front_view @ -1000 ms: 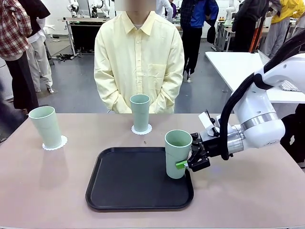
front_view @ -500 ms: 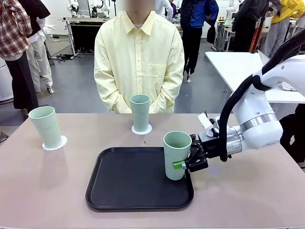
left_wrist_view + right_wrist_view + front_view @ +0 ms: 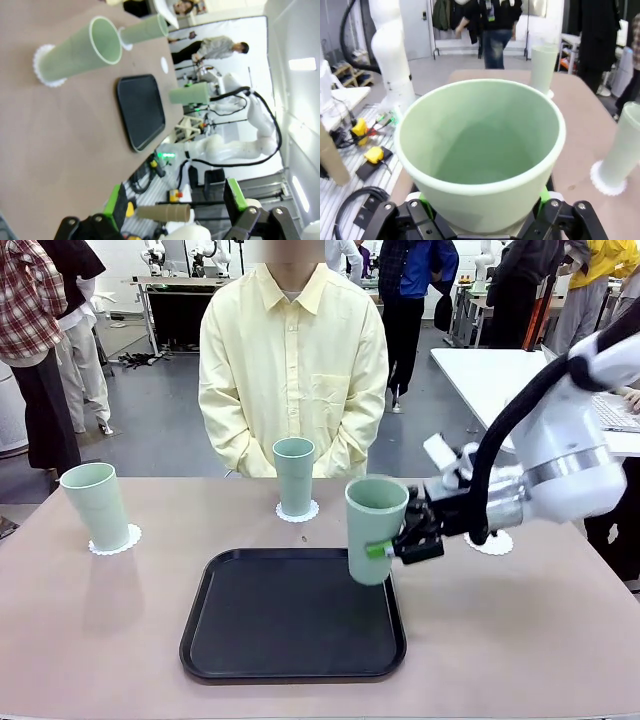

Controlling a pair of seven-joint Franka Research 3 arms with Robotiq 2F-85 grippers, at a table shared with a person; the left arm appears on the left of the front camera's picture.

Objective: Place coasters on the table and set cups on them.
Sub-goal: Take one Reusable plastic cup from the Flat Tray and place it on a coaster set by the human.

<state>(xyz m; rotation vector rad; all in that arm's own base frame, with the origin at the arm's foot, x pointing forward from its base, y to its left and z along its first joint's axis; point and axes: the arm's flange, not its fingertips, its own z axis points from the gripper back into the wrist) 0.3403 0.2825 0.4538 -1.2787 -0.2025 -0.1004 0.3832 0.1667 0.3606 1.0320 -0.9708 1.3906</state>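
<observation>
Green cup (image 3: 374, 529) within right pincer (image 3: 392, 547)

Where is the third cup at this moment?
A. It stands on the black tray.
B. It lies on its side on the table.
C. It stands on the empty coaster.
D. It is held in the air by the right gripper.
D: the right gripper grips the cup, whose base hangs clear above the black tray.

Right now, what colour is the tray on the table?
Black, matte all over; the tray shows best in the front view.
</observation>
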